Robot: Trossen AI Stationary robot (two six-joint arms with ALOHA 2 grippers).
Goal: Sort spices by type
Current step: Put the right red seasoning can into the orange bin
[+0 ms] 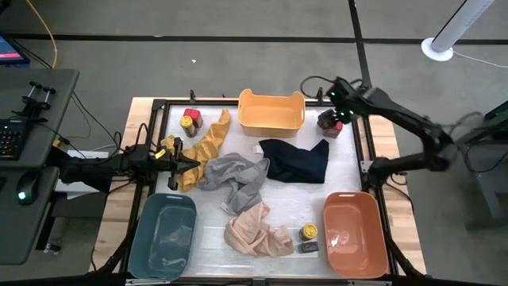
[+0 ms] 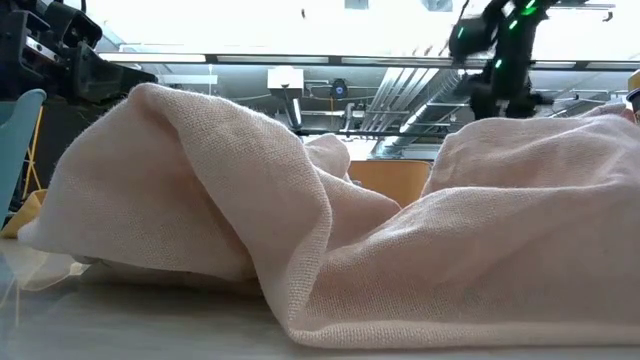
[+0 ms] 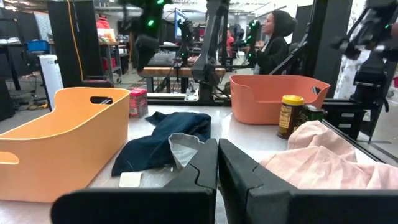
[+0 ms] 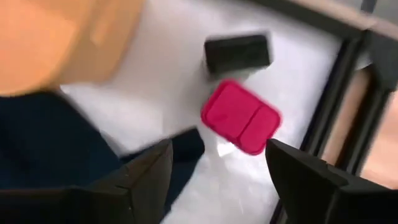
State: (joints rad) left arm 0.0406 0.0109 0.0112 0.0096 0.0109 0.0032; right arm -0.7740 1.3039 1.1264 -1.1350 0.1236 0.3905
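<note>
Right gripper (image 4: 217, 180) spread wide, hovering over red tin (image 4: 240, 116) and black tin (image 4: 237, 52) near tabletop's far right corner. Rigid, light, probably slick: best pinched across flat sides. Left gripper (image 3: 216, 163) pressed together near left edge. Glossy white tabletop (image 1: 349, 171), cloths scattered; workshop behind.

Grey concrete floor (image 1: 238, 48) around wooden table (image 1: 406, 238), dark seam lines crossing it. White round fan base (image 1: 437, 49) on floor, top right in high view. Dark desk (image 1: 32, 159) left of table, keyboard (image 1: 9, 139) and mouse (image 1: 23, 194) on it. Yellow cable (image 1: 49, 32) on floor nearby. Left wrist view: workshop behind, dark racks, seated person in dark hoodie (image 3: 273, 43). Low view: ceiling ducts, bright light strip (image 2: 330, 58).
</note>
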